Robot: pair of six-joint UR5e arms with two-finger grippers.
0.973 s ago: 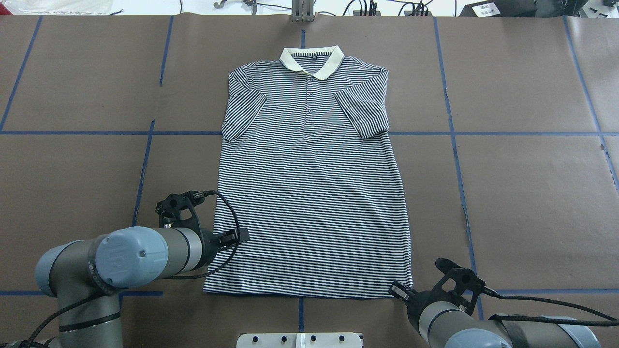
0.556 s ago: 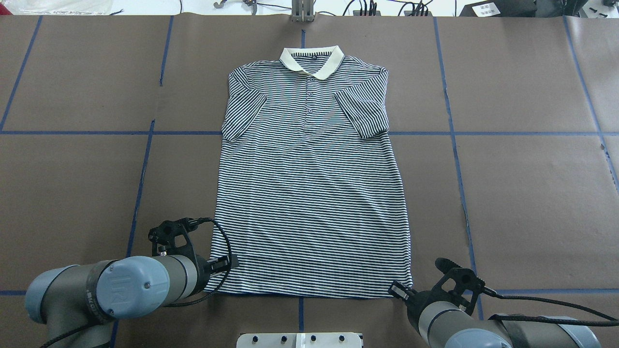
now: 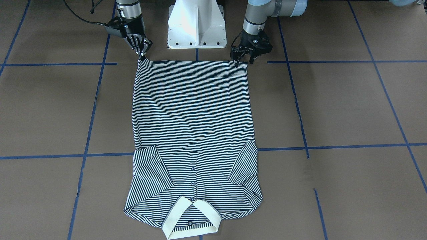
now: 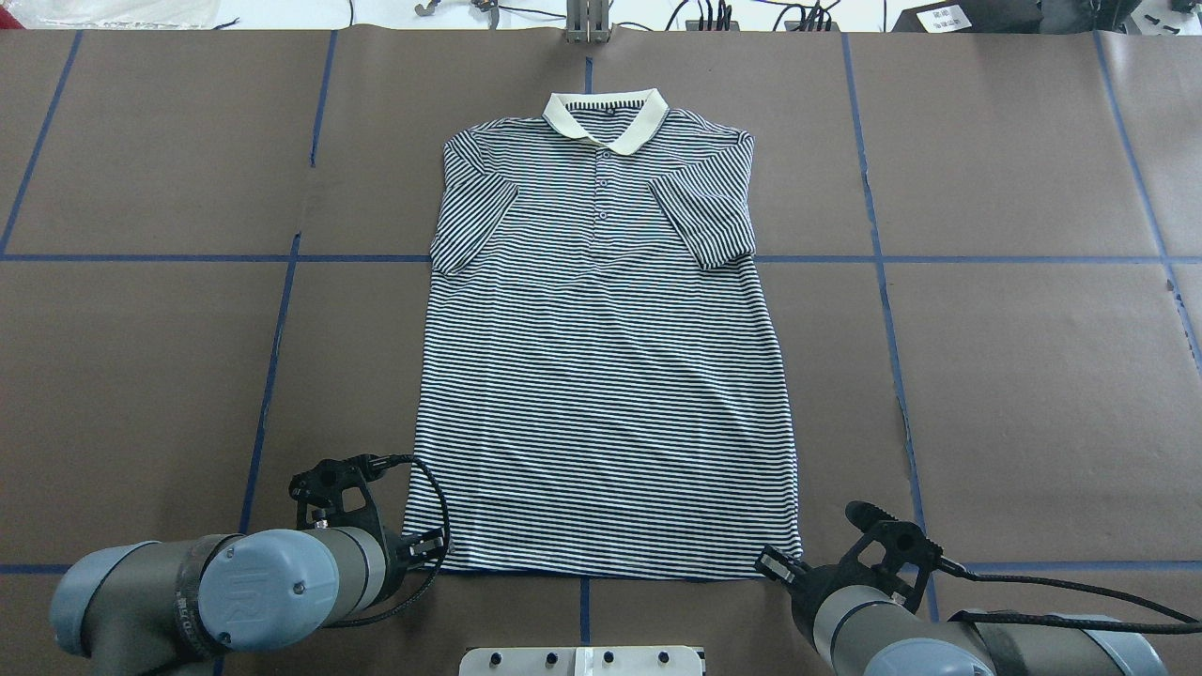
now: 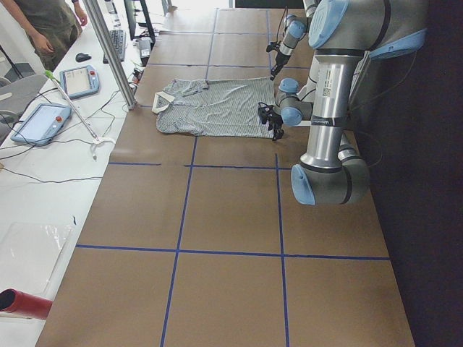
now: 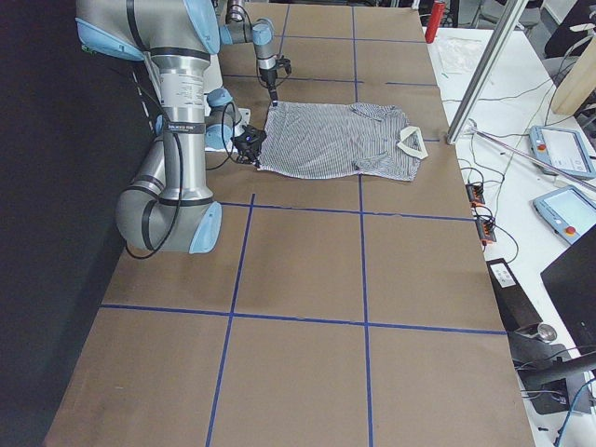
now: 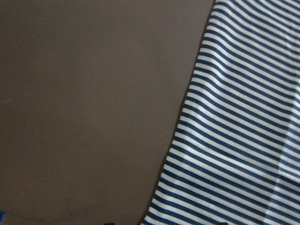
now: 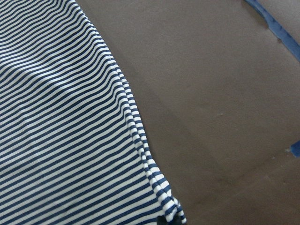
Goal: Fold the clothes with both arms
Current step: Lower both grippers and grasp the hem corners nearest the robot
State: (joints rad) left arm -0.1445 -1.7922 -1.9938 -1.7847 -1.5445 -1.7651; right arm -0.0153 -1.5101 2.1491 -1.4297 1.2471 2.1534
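Two arms bend over a brown-papered table (image 4: 141, 376), where the striped polo shirt (image 4: 606, 376) lies flat and face up, sleeves tucked inward. Its cream collar (image 4: 606, 117) is at the far end and its hem (image 3: 193, 61) nearest the robot's base. The left arm (image 4: 188, 591) and right arm (image 4: 901, 638) each reach down to one hem corner, evidently so the bottom edge can rise evenly toward the collar. The left gripper (image 3: 243, 63) straddles its corner with jaws spread, not yet closed. The right gripper (image 3: 142, 57) appears pinched narrow on the opposite corner.
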